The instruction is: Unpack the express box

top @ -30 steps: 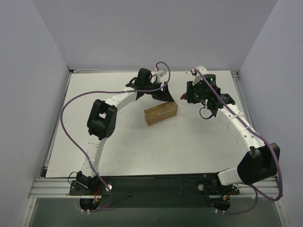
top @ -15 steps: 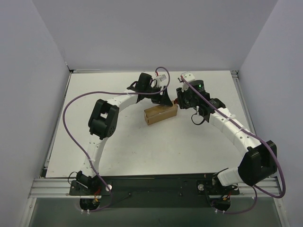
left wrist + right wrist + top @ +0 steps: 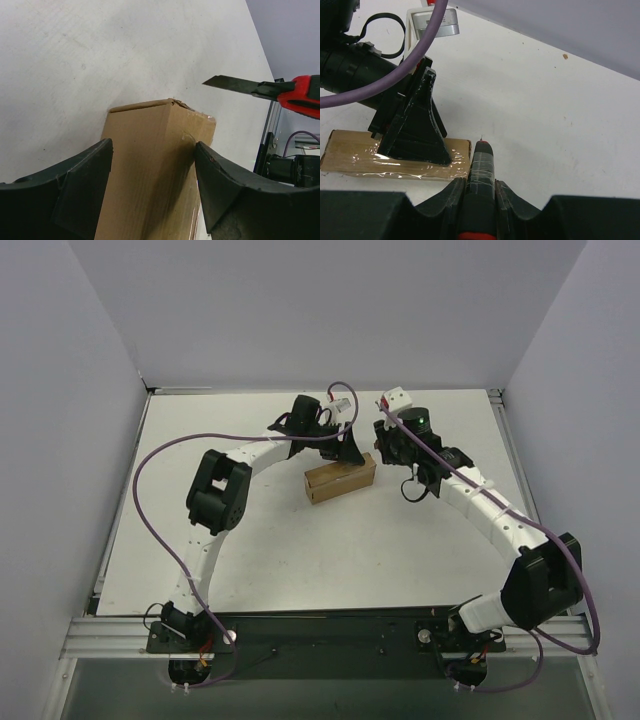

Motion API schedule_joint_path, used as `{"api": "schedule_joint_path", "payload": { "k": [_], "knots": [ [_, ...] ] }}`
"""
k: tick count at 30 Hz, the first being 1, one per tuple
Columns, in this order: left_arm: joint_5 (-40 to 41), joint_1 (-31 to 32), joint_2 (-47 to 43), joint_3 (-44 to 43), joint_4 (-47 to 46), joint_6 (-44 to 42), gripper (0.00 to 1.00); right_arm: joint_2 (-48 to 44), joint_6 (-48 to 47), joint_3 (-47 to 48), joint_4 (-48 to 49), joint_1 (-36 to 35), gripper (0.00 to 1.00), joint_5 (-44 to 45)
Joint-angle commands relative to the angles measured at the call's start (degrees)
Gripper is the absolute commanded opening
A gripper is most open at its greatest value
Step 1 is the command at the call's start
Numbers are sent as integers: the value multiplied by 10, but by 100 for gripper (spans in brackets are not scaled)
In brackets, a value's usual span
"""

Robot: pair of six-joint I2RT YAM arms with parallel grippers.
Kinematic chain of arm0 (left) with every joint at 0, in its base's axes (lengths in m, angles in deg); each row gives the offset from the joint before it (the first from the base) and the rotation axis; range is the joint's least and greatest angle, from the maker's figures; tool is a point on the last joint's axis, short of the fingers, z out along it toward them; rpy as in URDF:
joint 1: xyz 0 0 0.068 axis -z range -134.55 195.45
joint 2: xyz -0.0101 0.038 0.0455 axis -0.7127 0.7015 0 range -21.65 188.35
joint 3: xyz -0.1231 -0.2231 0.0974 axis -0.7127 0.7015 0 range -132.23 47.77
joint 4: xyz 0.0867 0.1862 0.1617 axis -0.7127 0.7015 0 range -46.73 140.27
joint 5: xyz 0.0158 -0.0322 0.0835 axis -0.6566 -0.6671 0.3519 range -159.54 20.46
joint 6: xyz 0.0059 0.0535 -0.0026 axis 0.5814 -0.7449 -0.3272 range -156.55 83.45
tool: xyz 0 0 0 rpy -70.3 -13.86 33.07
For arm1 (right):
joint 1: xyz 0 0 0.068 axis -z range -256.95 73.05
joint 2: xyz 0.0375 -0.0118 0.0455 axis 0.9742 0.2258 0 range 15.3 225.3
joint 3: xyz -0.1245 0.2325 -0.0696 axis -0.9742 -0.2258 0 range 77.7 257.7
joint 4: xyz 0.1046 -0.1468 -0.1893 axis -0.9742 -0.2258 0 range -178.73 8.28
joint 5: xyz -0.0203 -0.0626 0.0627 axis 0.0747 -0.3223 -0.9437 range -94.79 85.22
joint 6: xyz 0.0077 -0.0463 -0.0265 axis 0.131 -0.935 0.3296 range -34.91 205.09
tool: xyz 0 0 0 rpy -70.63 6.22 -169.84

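Observation:
The express box (image 3: pixel 340 480) is a small brown carton lying mid-table, its taped face showing in the right wrist view (image 3: pixel 350 155). My left gripper (image 3: pixel 350 452) straddles its far right end; in the left wrist view both fingers press the box's sides (image 3: pixel 150 125), so it is shut on it. My right gripper (image 3: pixel 388 452) is shut on the red-and-black utility knife (image 3: pixel 481 170). The knife tip sits just past the box's right end, a little above the table. The bare blade also shows in the left wrist view (image 3: pixel 240 85), in the air beyond the box.
The white table (image 3: pixel 300 550) is walled by grey panels on three sides. A purple cable (image 3: pixel 200 440) loops above the left arm and another (image 3: pixel 560 560) follows the right arm. A black rail (image 3: pixel 330 635) with both arm bases runs along the near edge.
My right arm has moved slightly left with the knife, from just right of the box to right beside its right end. My left gripper has moved slightly down and stays at the box's far end.

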Motion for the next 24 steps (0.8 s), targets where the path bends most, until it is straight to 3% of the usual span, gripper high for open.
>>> {"api": "schedule_joint_path", "payload": {
  "k": [1, 24],
  "knots": [
    [17, -2, 11, 15, 17, -14, 75, 10, -1, 24, 24, 0, 0, -2],
    [16, -2, 12, 18, 16, -11, 74, 21, 5, 31, -5, -1, 0, -35]
  ]
}}
